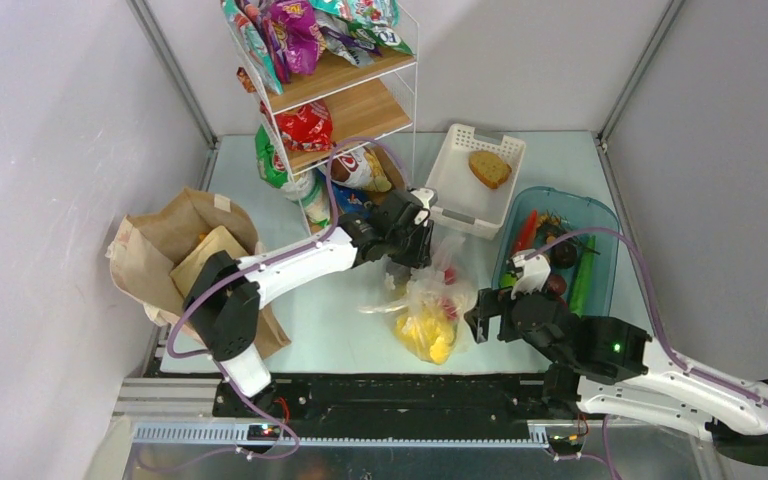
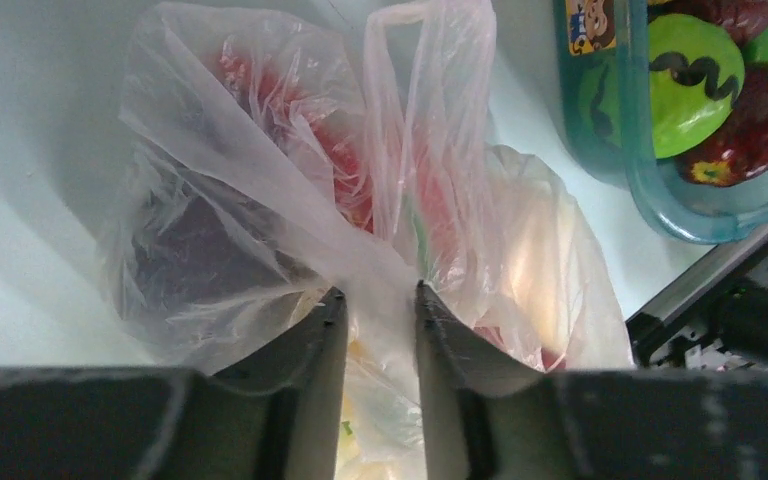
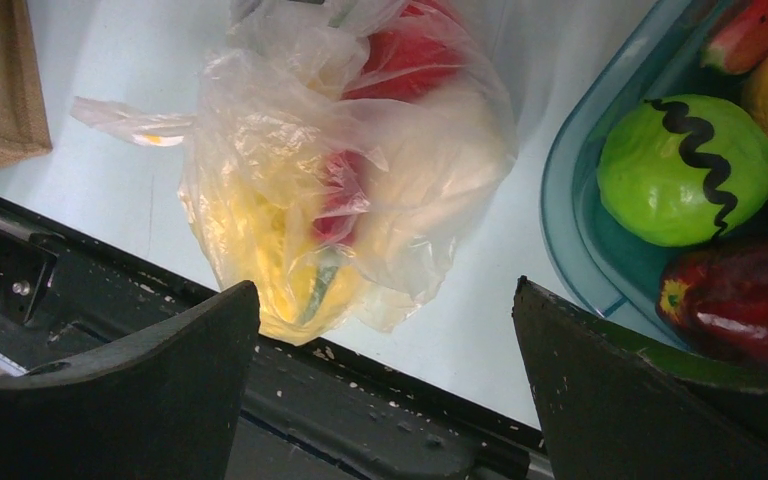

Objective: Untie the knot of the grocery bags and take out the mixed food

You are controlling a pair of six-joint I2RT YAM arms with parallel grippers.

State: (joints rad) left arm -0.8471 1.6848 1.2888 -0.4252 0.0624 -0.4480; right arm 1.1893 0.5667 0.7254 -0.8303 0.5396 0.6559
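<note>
the pale desk carries a clear plastic bag directly under the left pincer and just left of the right pincer. a brown paper bag lies well to the left of the left pincer. a wire shelf rack stands beyond it, a white slatted basket just past it to the right, and a blue-tinted tub sits just beyond the right pincer.

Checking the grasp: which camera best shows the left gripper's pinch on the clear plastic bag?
Left wrist: the left gripper is closing on a gathered strip of the plastic bag, filling the frame. Top external shows that gripper above the bag, the contact hidden under the wrist. Right wrist shows only the bag's body, no pinch.
</note>
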